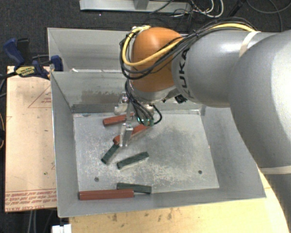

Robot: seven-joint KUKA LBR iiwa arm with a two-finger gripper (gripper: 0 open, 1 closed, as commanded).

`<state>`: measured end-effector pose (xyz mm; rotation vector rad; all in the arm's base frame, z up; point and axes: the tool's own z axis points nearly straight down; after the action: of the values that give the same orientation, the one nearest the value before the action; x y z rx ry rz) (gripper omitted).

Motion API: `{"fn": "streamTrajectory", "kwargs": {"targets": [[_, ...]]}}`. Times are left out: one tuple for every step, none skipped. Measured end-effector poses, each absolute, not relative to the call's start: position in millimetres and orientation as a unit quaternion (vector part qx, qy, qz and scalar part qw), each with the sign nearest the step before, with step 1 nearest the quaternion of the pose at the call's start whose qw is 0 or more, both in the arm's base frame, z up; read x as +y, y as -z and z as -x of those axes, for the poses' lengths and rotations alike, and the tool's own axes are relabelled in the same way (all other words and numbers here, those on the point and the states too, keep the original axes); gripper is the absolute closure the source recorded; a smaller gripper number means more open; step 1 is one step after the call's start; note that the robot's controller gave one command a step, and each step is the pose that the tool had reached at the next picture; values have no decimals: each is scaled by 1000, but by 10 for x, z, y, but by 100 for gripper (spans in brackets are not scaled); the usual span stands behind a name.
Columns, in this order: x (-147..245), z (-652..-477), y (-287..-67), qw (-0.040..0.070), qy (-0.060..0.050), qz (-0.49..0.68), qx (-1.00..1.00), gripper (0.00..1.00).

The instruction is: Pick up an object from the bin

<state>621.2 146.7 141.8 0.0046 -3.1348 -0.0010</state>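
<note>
We see the two-finger gripper (126,138) low over the upper middle of the bin floor, hanging under the arm's orange wrist cover, and we cannot tell whether it is apart or closed. Its tip sits right at a short red-brown flat bar (141,128) that lies tilted beneath it, partly hidden by the gripper; we cannot tell whether the two touch. Just to the upper left lies a second red-brown bar (113,121), and a third, longer one (106,194) rests along the front edge, so we count three red-brown bars. We also count three dark green flat bars: one tilted (109,154) just below the gripper, one (133,160) near it to the right, and one (135,189) touching the long red-brown bar. All six lie on the floor of the grey metal bin (63,140).
</note>
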Motion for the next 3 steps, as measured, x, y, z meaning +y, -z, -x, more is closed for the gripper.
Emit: {"fn": "streamTrajectory", "kwargs": {"targets": [[1462,-6232,-1465,0,1,0,-1000,0],[1322,-6406,-842,-9,3,-89,-996,100],[1321,-6392,-817,-7,3,-90,-996,0]]}}
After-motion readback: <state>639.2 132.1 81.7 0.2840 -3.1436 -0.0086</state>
